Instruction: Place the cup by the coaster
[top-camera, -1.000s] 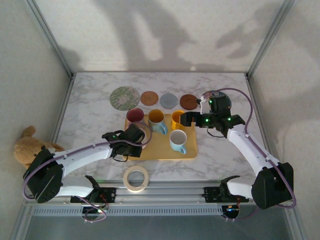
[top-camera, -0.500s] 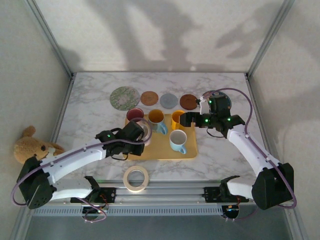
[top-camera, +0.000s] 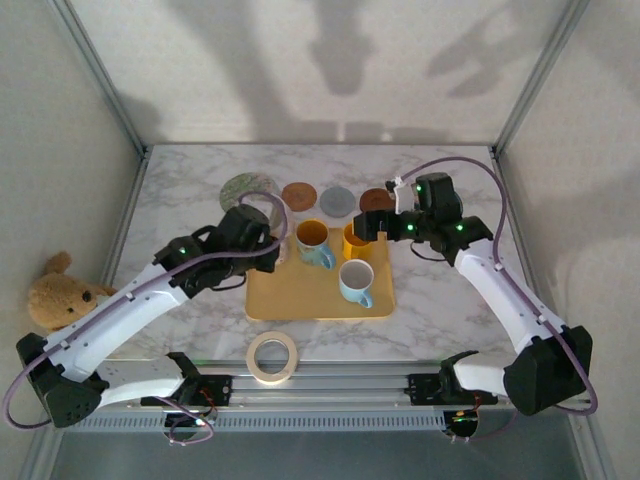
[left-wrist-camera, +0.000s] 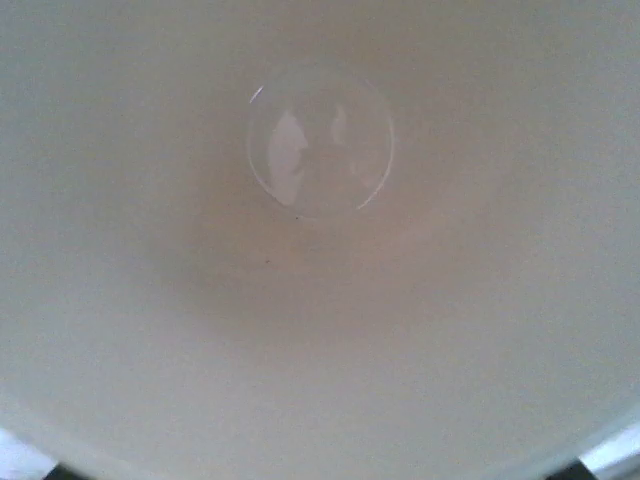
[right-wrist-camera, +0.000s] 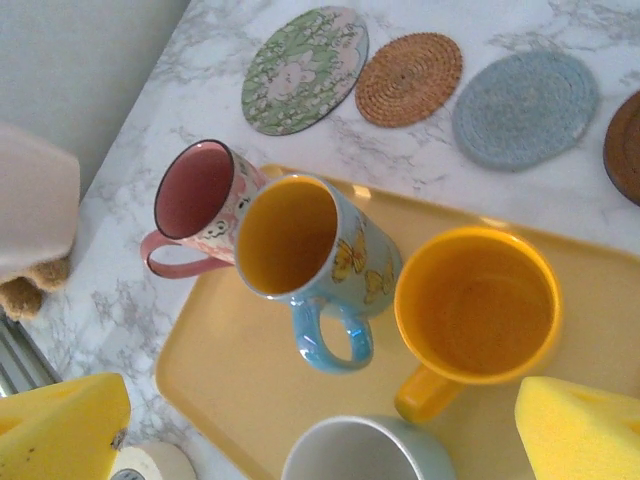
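A cream cup (left-wrist-camera: 320, 200) is so close to the left wrist camera that I look straight into it, and my left gripper (top-camera: 262, 232) is shut on it. In the top view it hangs above the tray's far left corner, just short of the green patterned coaster (top-camera: 248, 190). From the right wrist the held cup (right-wrist-camera: 35, 200) shows at the left edge, raised off the table. My right gripper (right-wrist-camera: 320, 435) is open and hovers over the yellow cup (right-wrist-camera: 475, 305). The coasters lie in a row: green (right-wrist-camera: 305, 68), brown woven (right-wrist-camera: 409, 78), grey-blue (right-wrist-camera: 524, 95), dark brown (right-wrist-camera: 625, 145).
The yellow tray (top-camera: 300, 295) carries a pink cup (right-wrist-camera: 200, 195), a blue butterfly cup (right-wrist-camera: 310, 240) and a pale cup (top-camera: 356, 280). A roll of tape (top-camera: 273, 357) lies near the front edge. A teddy bear (top-camera: 60, 295) sits off the table's left side.
My left arm has lifted the cream cup from the tray's near left side and carried it away from me toward the green coaster. The right gripper has shifted slightly farther back.
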